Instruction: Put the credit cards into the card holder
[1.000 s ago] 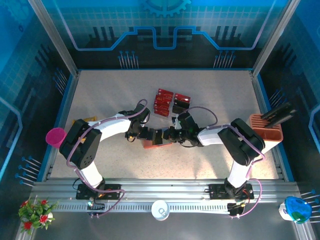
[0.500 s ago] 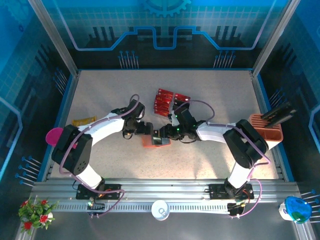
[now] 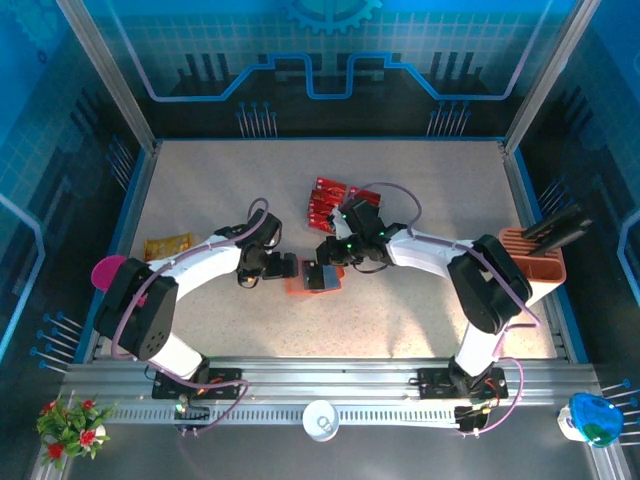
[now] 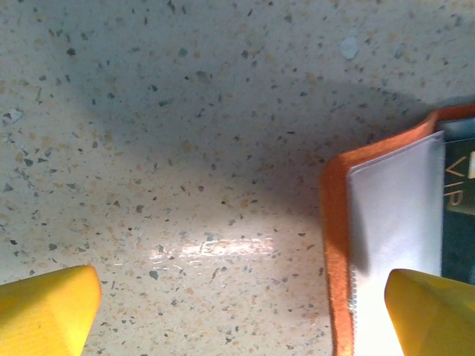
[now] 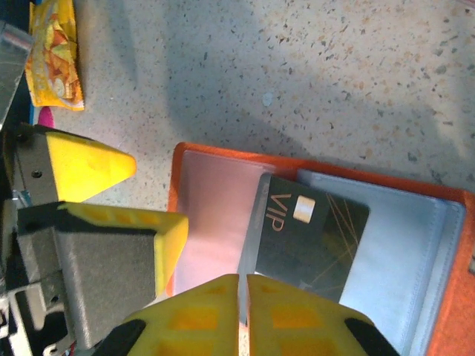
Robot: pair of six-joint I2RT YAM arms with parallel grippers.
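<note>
1. A speckled beige desk (image 3: 200, 190) sat inside blue-lit walls. At the far left of the overhead frame a pink cup (image 3: 103, 272) stood half behind the left arm (image 3: 205, 262). A yellow packet (image 3: 167, 246) lay just above it, showing more than a second earlier because that arm had swung toward the lower left.
2. The left jaws had stayed just left of where both arms had met at the centre. They were released and wide apart. In the left wrist frame the yellow fingertips (image 4: 48, 308) sat in the two bottom corners, the right-hand one over a clear pocket.
3. The card holder (image 3: 297, 287) lay open and flat just left of centre in the overhead frame, where it had been a second before. A dark card (image 5: 308, 237) marked VIP rested on its inner face. I could not tell whether it was slid into the grey pocket or only laid over it.
4. The right jaws, on the right arm (image 3: 430, 250), had pulled up-frame from the holder and were clenched together. The card's edge ran beneath their tips, and I could not tell whether they pinched it. One card looked delivered or nearly so.
5. The red cards (image 3: 325, 203) lay stacked above centre, beyond the holder, unmoved, so most of the task probably remained. A peach stand (image 3: 533, 265) stood at the right edge.
</note>
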